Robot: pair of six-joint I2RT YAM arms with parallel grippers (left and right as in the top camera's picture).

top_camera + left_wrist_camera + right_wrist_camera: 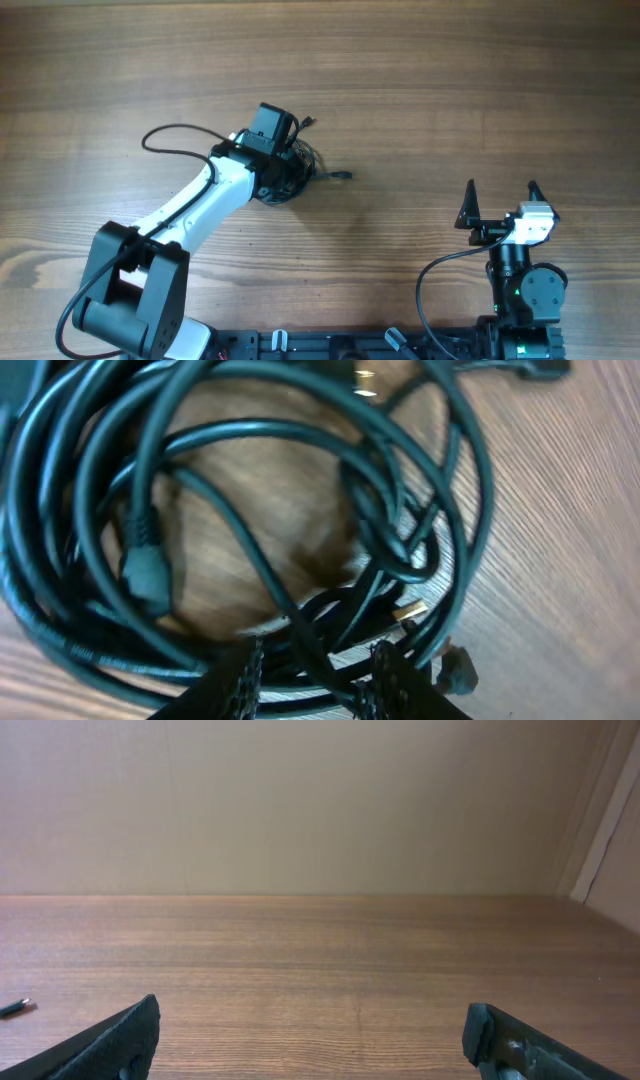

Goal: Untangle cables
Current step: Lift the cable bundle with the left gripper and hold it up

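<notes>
Cables (pixel 300 172) lie coiled near the centre of the table (pixel 450 80), under the left gripper (pixel 315 665), whose fingers stand apart astride several strands. Right gripper (pixel 310 1030): fingers wide apart, empty. Risk: closing on several strands could drag the whole bundle and tighten it. The coil has no clear long axis; one plug tail points to 3 o'clock.

Cables (pixel 308 165) and left arm (pixel 205 200) obstruct; bare table (pixel 450 80) elsewhere.

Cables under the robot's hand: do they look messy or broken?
Messy, yes: the black cables lie in one tangled heap of crossing loops on the wooden table, with plug ends poking out. Nothing looks broken.
</notes>
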